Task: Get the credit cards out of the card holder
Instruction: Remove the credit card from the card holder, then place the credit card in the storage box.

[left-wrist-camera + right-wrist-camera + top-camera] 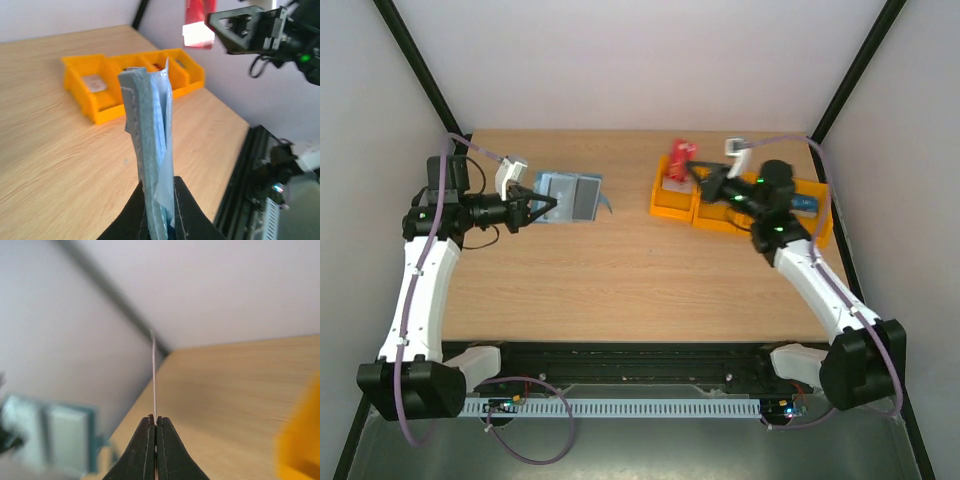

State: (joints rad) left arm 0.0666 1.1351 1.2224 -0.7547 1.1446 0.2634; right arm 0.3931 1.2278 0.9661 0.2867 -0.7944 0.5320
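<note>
One card holder [568, 196], four orange bins [107, 112], one red card [199, 22], one grey card [95, 83].

Wood table [620, 270], prob. white-panel walls [640, 60]

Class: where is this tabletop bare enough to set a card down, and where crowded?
Free: the near half of the wooden table, and the strip between teal-blue soft card holder and orange plastic bins. Crowded: around the bins.
</note>
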